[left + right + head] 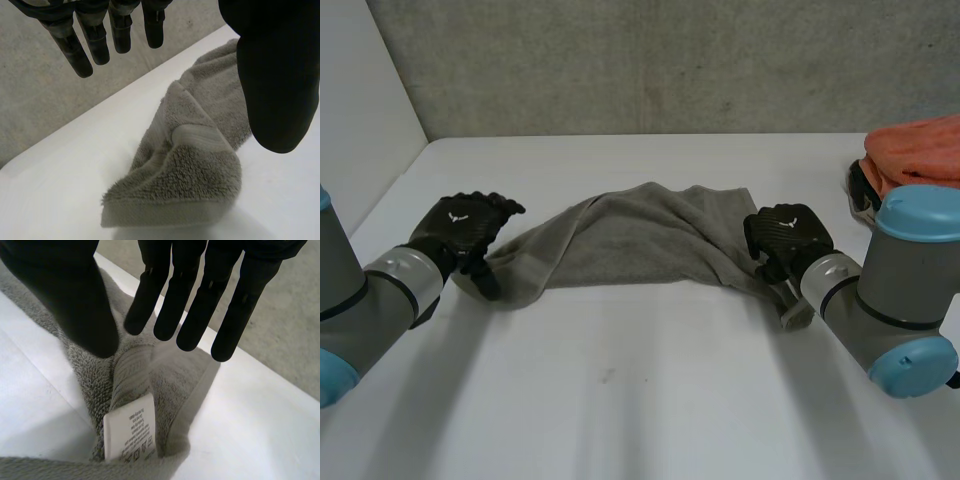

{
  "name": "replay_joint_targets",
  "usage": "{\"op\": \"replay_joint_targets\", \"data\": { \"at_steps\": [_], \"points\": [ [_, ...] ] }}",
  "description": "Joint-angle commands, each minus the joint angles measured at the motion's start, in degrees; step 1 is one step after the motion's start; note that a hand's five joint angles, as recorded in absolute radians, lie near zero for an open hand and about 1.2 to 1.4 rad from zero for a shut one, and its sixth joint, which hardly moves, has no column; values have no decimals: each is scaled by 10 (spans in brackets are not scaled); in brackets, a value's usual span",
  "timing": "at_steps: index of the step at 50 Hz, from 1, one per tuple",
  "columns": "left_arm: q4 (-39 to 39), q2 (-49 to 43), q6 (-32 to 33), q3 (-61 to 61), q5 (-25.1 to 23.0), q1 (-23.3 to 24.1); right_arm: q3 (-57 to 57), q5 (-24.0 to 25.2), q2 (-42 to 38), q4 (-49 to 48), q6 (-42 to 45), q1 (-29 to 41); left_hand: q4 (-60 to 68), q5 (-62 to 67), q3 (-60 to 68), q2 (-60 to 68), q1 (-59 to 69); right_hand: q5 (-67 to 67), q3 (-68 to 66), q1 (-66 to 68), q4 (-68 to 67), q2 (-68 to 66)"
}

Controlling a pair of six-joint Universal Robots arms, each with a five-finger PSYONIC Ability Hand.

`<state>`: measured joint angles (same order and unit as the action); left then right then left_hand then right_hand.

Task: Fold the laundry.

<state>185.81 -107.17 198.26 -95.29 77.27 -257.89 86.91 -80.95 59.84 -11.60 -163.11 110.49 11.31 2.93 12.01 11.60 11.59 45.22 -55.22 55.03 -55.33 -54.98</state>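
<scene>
A grey towel (630, 240) lies bunched across the middle of the white table (640, 400). My left hand (465, 230) hovers over the towel's left end. In the left wrist view that hand (277, 75) has straight fingers held apart from the thumb, and the towel's corner (195, 165) lies loose on the table below them. My right hand (785, 240) is on the towel's right end. In the right wrist view a ridge of the towel (135, 370), with a white care label (131, 435) on it, rises between the thumb and straight fingers of that hand (195, 290), which are open around it.
An orange cloth (915, 150) is piled at the back right of the table, with a dark object (860, 190) beside it. A grey wall (640, 60) runs behind the table and a white panel (360, 100) stands at its left.
</scene>
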Motion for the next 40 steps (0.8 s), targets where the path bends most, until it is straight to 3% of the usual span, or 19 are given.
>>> {"op": "replay_joint_targets", "data": {
  "at_steps": [1,8,14,20,22,25,26,27,34,40],
  "points": [
    [-7,-29,-7,52,4,8,-39,-48,-2,85,-80,2,4,-12,-3,1,1,-110,110,-108,111,108],
    [-43,-124,-5,146,42,12,-67,-95,-24,133,-110,21,11,-5,4,8,8,-257,257,-255,258,254],
    [-84,-181,-2,201,68,19,-80,-119,-53,119,-99,31,16,0,9,13,13,-281,281,-279,282,278],
    [-111,-233,-2,248,82,28,-94,-129,-82,110,-80,37,149,132,142,146,146,-257,257,-255,258,255],
    [-114,-241,-2,259,82,29,-96,-134,-84,102,-74,38,199,183,192,196,196,-220,220,-218,221,218],
    [-122,-252,-1,280,83,30,-94,-137,-85,90,-63,38,447,431,440,444,445,-59,59,-57,60,57],
    [-123,-253,-1,285,85,29,-93,-137,-85,87,-60,38,533,517,526,530,530,18,-18,20,-17,-20],
    [-125,-252,-1,295,89,28,-91,-134,-83,83,-53,39,685,669,678,682,683,239,-239,240,-238,-241],
    [-121,-234,-4,333,107,24,-80,-113,-75,98,-19,39,687,671,680,684,684,248,-248,250,-247,-250],
    [-127,-229,-4,390,112,19,-6,-71,1,158,14,48,687,671,680,684,684,248,-248,250,-247,-250]
  ]
}}
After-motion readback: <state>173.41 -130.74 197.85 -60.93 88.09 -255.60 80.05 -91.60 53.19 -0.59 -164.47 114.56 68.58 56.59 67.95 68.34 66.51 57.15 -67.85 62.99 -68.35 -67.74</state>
